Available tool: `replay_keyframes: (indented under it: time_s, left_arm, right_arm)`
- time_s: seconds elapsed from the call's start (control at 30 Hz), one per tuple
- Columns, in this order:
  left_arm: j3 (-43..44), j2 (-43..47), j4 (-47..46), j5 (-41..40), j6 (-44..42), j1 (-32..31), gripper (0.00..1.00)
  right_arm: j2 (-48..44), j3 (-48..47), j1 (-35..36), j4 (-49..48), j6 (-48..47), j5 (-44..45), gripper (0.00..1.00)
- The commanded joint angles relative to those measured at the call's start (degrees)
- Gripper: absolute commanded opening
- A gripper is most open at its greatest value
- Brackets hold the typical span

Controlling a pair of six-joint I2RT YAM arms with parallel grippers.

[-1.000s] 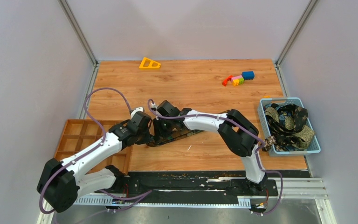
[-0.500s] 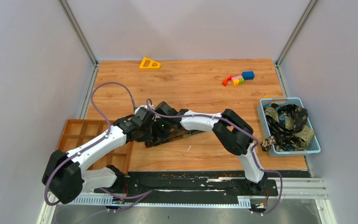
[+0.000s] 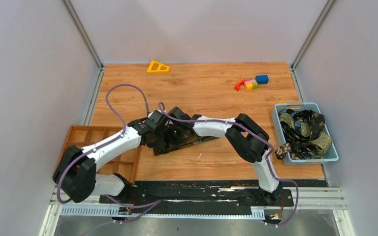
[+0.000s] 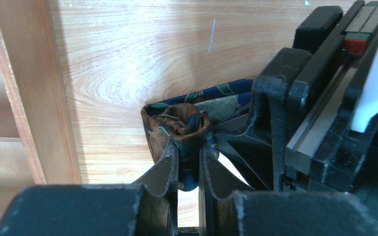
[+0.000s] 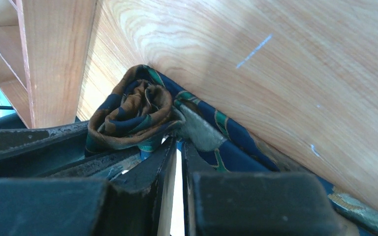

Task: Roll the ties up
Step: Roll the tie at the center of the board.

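Beside the tray [image 4: 24, 98], left fingers [image 4: 167, 167] and right fingers [image 5: 158, 164] near-closed on the rolled end of the tie [image 4: 182, 123]

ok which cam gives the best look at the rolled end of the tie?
Right wrist: the rolled end is large, its spiral layers clear, with the flat tail running off right. Left wrist shows it smaller, pinched by the left fingers. Top external: both arms cover it; only the tail shows.
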State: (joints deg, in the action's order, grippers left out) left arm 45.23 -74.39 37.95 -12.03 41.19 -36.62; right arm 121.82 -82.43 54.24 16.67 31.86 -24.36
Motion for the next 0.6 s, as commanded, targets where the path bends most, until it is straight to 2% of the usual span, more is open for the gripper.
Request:
replay_keyframes:
  time_s: [0.0, 0.3, 0.37, 0.43, 0.53, 0.57]
  left_arm:
    - [2.2, -2.1, -1.9, 0.1, -0.6, -0.8, 0.00]
    - [3.1, -5.4, -3.5, 0.4, 0.4, -1.9, 0.00]
    - [3.2, -5.9, -4.1, 0.6, 0.7, -2.2, 0.03]
    - [3.3, -6.4, -4.6, 0.9, 1.0, -2.4, 0.09]
    - [3.7, -6.9, -4.9, 1.3, 1.5, -2.8, 0.30]
    - [3.9, -6.9, -4.9, 1.4, 1.6, -3.1, 0.34]
  right_arm:
    - [-5.5, 2.6, -1.5, -1.0, -1.6, 1.4, 0.12]
    - [-14.5, 9.8, -5.4, 0.6, -3.9, 3.6, 0.15]
    - [-15.6, 11.0, -5.8, 0.6, -4.2, 4.0, 0.15]
    - [-16.3, 12.0, -6.0, 0.6, -4.3, 4.2, 0.15]
    - [-16.8, 12.9, -6.2, 0.2, -4.4, 4.1, 0.16]
    - [-16.8, 13.1, -6.2, 0.1, -4.4, 4.1, 0.16]
